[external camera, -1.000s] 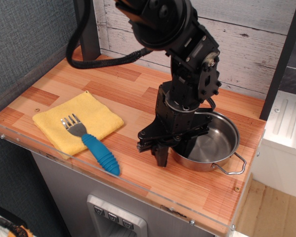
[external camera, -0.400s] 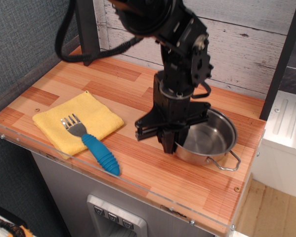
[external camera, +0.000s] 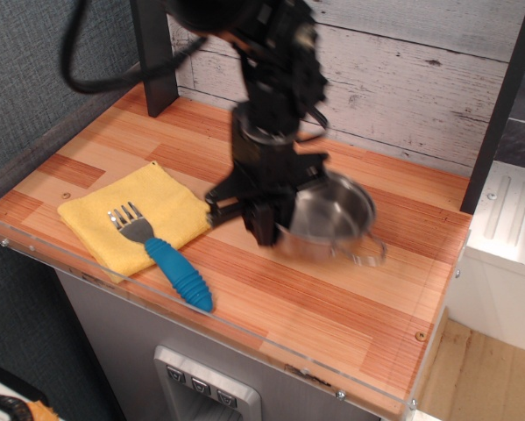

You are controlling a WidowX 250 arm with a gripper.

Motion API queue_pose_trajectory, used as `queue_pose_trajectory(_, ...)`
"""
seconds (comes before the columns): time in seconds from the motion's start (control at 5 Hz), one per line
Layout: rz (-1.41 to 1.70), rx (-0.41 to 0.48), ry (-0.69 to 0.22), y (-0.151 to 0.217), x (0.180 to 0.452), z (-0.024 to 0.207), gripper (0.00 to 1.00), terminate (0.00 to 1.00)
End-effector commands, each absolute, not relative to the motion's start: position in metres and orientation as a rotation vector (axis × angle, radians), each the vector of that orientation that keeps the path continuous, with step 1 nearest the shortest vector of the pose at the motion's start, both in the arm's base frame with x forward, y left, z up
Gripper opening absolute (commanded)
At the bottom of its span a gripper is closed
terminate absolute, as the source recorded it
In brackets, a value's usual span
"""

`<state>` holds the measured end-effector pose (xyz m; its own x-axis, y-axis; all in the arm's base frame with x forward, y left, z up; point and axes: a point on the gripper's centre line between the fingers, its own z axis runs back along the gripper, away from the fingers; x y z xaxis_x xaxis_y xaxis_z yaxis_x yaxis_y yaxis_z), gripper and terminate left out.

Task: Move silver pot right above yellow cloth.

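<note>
The silver pot (external camera: 330, 215) is blurred with motion, tilted and lifted a little off the wooden tabletop right of centre; one wire handle (external camera: 364, 257) hangs at its lower right. My gripper (external camera: 264, 217) is shut on the pot's left rim, its dark fingers pointing down. The yellow cloth (external camera: 139, 215) lies flat at the front left, roughly a hand's width left of the gripper. On the cloth's near edge rests a fork with a blue handle (external camera: 179, 275).
The wooden table (external camera: 350, 303) has a clear plastic lip along its front edge. A whitewashed plank wall (external camera: 402, 79) closes the back, and a dark post (external camera: 157, 70) stands at the back left. A white unit (external camera: 507, 228) sits to the right.
The arm has swung left and carried the pot with it, from the table's right side toward the middle. The pot now rides tilted and blurred. Cloth and fork have not moved.
</note>
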<state>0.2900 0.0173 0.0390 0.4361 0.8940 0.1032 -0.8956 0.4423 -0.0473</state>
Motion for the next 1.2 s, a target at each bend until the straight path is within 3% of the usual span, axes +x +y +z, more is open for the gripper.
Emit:
queue_pose_trajectory(0.0, 1.268, -0.063, -0.244, 0.046, 0.301, 0.059, 0.0, 0.0)
queue_pose_trajectory(0.6, 1.358, -0.032, -0.284, 0.074, 0.322, 0.046, 0.0, 0.0)
queue_pose_trajectory(1.0, 1.385, -0.004, -0.262, 0.092, 0.318, 0.032, 0.0, 0.0)
